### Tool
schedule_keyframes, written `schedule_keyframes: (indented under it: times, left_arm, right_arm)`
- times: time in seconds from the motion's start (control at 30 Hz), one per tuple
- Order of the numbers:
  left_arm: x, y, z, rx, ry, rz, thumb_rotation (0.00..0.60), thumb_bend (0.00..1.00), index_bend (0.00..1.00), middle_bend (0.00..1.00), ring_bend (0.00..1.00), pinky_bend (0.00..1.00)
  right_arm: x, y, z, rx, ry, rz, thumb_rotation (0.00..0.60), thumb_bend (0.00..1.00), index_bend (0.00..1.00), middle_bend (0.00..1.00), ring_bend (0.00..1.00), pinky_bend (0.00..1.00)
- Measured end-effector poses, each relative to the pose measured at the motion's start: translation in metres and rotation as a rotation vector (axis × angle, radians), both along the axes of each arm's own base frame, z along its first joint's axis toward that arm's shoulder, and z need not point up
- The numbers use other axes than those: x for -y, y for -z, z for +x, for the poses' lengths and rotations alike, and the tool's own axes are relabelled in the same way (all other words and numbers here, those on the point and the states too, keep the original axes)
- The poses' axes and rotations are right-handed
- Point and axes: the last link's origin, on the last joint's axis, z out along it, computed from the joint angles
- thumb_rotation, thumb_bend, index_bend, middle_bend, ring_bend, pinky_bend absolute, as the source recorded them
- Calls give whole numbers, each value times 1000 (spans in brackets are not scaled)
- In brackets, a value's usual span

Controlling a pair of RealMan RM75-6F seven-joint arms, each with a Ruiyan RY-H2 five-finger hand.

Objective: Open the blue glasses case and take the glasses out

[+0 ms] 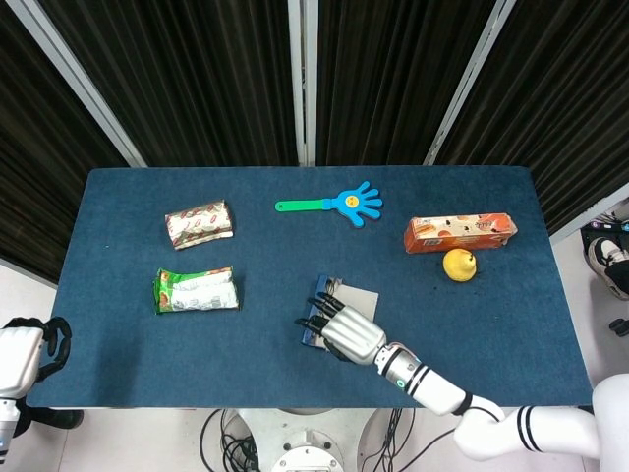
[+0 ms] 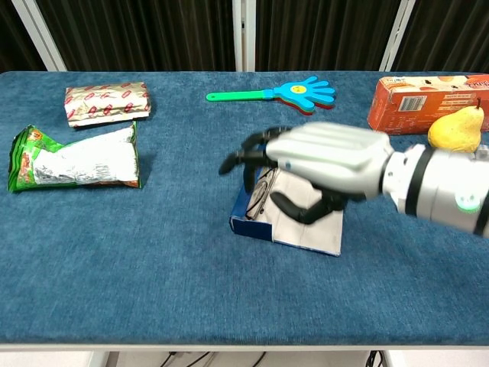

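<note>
The blue glasses case (image 2: 304, 230) lies open on the table, turned at an angle, its pale lining facing up. Thin-rimmed glasses (image 2: 262, 193) rest inside along its left blue wall. My right hand (image 2: 325, 164) hovers over the case with its fingers spread out past the left edge and the thumb curled down near the lining; it holds nothing that I can see. In the head view this hand (image 1: 346, 332) covers most of the case (image 1: 356, 296). My left hand (image 1: 28, 356) hangs off the table's near left corner, fingers curled.
Two snack bags (image 2: 76, 159) (image 2: 107, 102) lie at the left. A blue and green hand-shaped clapper (image 2: 294, 92) is at the back. An orange box (image 2: 428, 100) and a yellow pear (image 2: 456, 130) stand at the right.
</note>
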Motion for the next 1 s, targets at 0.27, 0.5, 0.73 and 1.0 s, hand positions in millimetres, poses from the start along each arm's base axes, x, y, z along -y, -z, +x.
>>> schedule_keyframes:
  times: [0.27, 0.5, 0.73, 1.0]
  left_arm:
    - [0, 0, 0, 0, -2, 3, 600, 358, 687, 715, 552, 429]
    - [0, -1, 0, 5, -1, 0, 600, 359, 687, 715, 552, 429]
    - [0, 0, 0, 4, -1, -2, 600, 358, 687, 715, 552, 428]
    - [0, 0, 0, -2, 0, 1, 600, 358, 687, 715, 552, 429]
  right_arm:
    - [43, 16, 18, -12, 76, -23, 600, 746, 144, 285, 0, 0]
    - [73, 39, 25, -76, 143, -24, 600, 773, 144, 288, 0, 0]
    - [80, 30, 15, -112, 187, -52, 600, 778, 144, 310, 0, 0]
    - [72, 3, -12, -147, 223, -79, 600, 778, 145, 343, 5, 0]
